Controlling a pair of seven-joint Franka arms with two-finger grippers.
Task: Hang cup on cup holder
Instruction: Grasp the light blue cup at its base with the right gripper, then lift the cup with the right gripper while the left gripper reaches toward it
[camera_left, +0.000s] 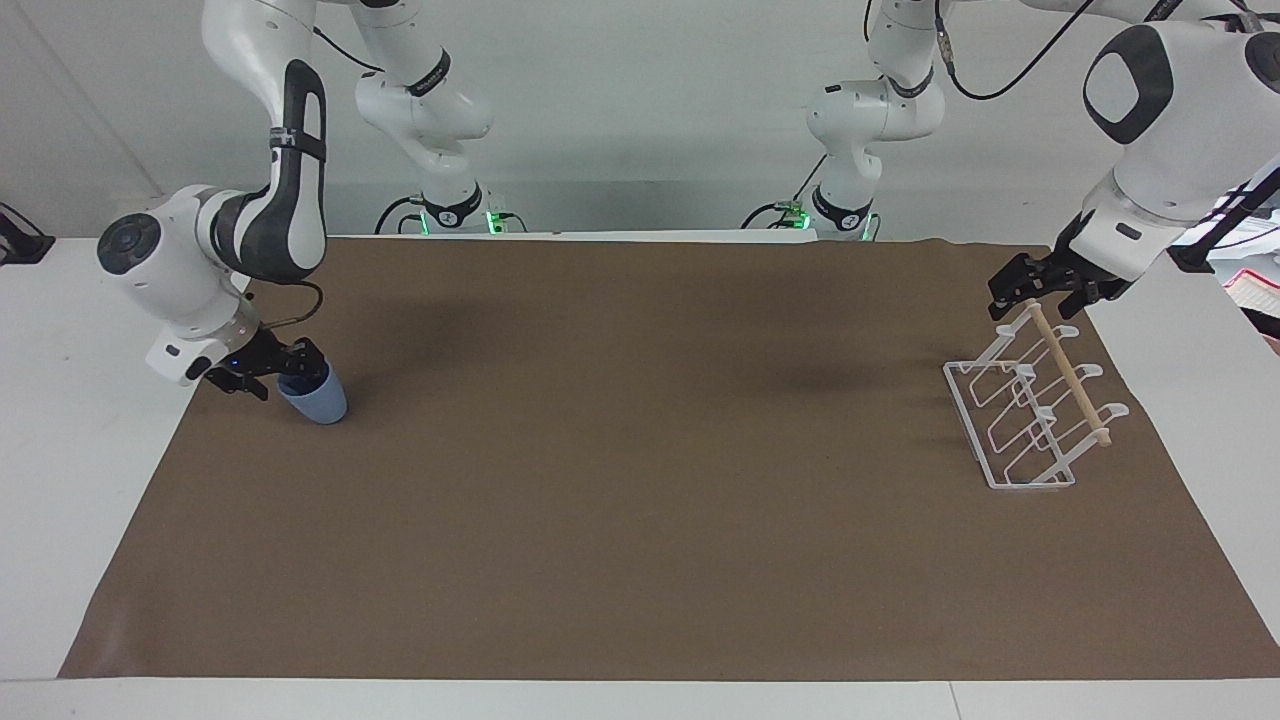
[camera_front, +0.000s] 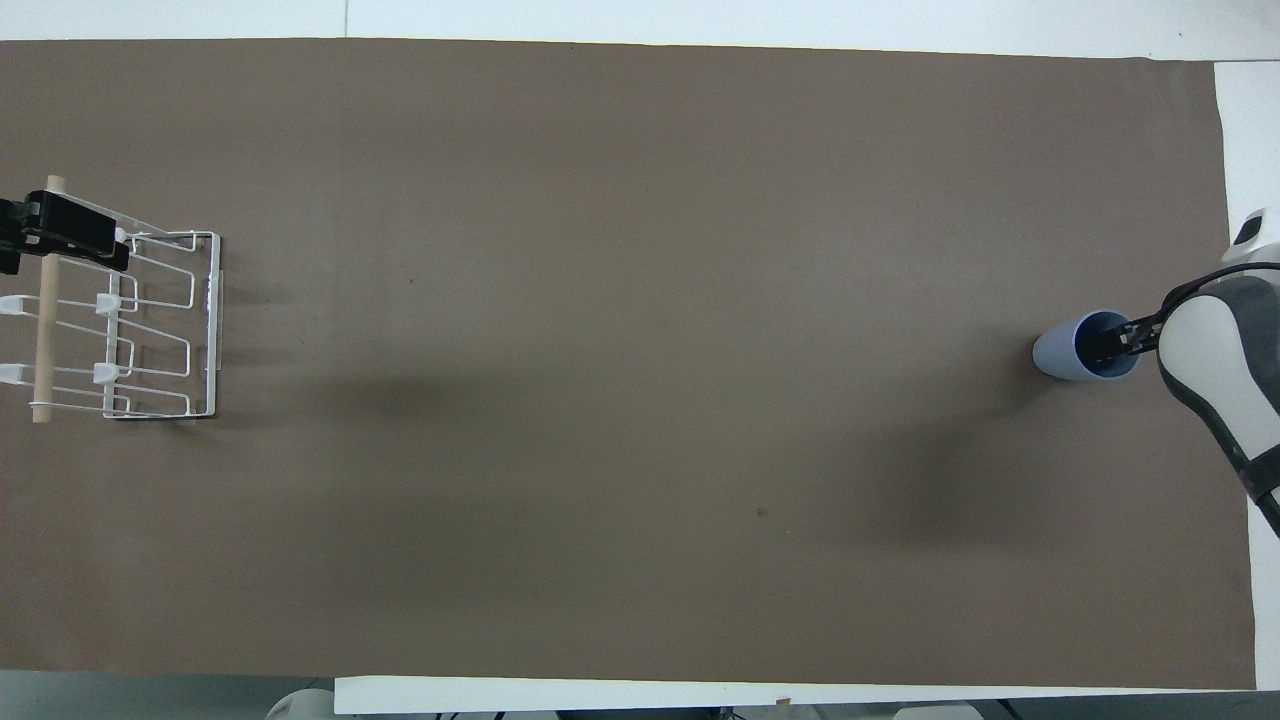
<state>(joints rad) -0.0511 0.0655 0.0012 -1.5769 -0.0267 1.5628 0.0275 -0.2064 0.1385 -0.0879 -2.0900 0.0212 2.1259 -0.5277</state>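
Observation:
The light-blue cup stands upright on the brown mat at the right arm's end of the table; it also shows in the overhead view. My right gripper is open and down at the cup's rim, one finger inside the cup and the other outside it; it also shows in the overhead view. The white wire cup holder with its wooden dowel stands at the left arm's end; it also shows in the overhead view. My left gripper waits open over the dowel's end farthest from the robots, as the overhead view also shows.
A brown mat covers most of the white table. The bare white table top shows past the mat at both ends. Nothing else lies on the mat between the cup and the holder.

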